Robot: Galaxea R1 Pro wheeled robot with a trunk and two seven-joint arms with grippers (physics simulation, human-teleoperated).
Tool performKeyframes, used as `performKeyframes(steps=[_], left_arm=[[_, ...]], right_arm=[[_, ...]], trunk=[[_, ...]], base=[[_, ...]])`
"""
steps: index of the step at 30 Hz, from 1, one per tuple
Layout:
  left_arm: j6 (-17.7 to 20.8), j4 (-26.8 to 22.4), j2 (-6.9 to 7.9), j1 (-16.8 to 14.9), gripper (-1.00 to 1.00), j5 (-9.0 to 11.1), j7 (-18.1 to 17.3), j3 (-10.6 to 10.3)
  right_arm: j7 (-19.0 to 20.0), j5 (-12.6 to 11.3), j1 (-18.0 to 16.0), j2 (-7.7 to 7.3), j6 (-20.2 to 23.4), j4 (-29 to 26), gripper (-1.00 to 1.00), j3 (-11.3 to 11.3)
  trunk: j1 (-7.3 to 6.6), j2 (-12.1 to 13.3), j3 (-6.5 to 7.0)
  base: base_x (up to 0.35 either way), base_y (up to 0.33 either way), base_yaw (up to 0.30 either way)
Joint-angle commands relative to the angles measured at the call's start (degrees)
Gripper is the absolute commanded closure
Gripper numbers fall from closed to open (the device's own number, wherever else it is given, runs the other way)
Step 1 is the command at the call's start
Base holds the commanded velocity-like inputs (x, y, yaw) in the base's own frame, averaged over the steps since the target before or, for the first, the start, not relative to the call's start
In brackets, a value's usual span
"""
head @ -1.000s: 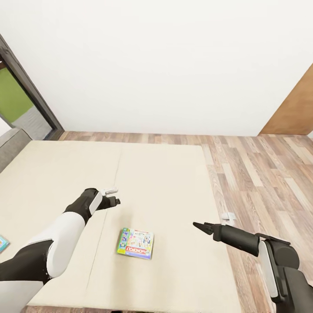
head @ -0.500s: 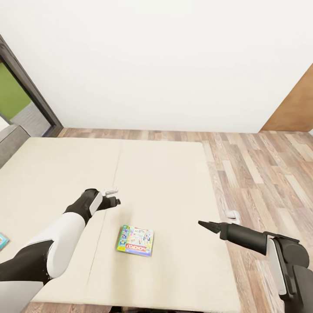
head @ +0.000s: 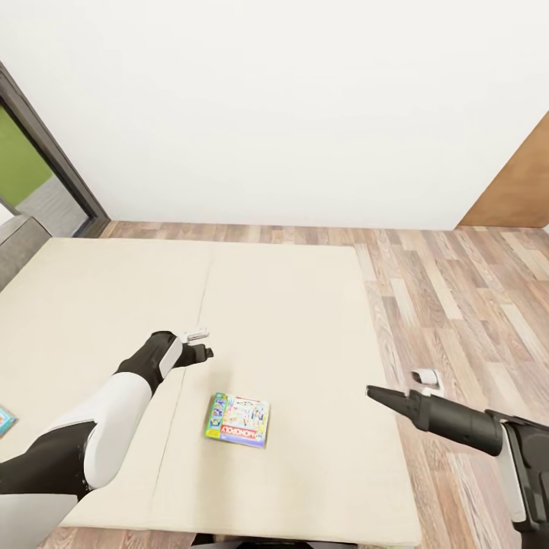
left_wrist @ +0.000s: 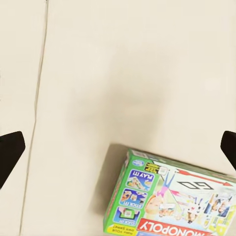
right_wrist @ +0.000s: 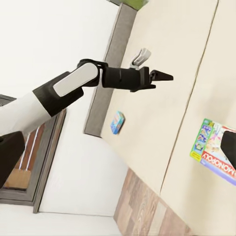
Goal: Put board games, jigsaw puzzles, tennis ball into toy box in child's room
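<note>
Left claw (head: 204, 352) open above bed (head: 305, 320), Monopoly box (head: 239, 419) near

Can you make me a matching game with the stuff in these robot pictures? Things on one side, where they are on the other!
Things:
1. Monopoly box
2. small blue box
3. left gripper
4. right gripper

Places:
A. above the bed's edge next to the wood floor
B. at the head view's far left edge, on the bed
C. flat on the bed between the two arms
D. over the mattress, just beyond the Monopoly box

Pairs: 1-C, 2-B, 3-D, 4-A
</note>
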Motion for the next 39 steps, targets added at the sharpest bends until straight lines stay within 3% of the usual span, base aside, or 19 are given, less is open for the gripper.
performKeyframes(steps=[1, 5, 17, 29, 39], left_arm=[[0.3, -0.1, -0.06, 0.0, -1.00, 0.0, 0.1, 0.1], [0.2, -0.1, -0.08, 0.0, -1.00, 0.0, 0.1, -1.0], [0.1, -0.1, -0.09, 0.0, -1.00, 0.0, 0.1, -1.6], [0.1, -0.1, -0.09, 0.0, -1.00, 0.0, 0.0, -1.7], [0.1, -0.1, -0.36, 0.0, -1.00, 0.0, 0.1, -1.7]], right_arm=[[0.7, -0.1, 0.0, 0.00, 0.4, 0.0, -1.00, -0.5], [2.1, 0.1, 0.2, 0.44, -0.2, 0.0, -1.00, -2.1], [2.5, 0.5, 0.3, 0.66, -0.5, 0.1, -1.00, -2.7], [-1.7, 0.8, 0.3, 0.67, -0.5, 0.1, -1.00, -2.6], [-2.2, 0.7, 0.3, 0.69, -0.5, 0.1, -1.00, -2.5]], trunk=[[0.03, -0.1, -0.08], [0.03, -0.1, -0.09], [0.03, -0.1, -0.10], [0.03, -0.1, -0.67], [0.03, -0.1, -1.59]], base=[[0.000, 0.000, 0.000], [0.000, 0.000, 0.000], [0.000, 0.000, 0.000], [0.000, 0.000, 0.000], [0.000, 0.000, 0.000]])
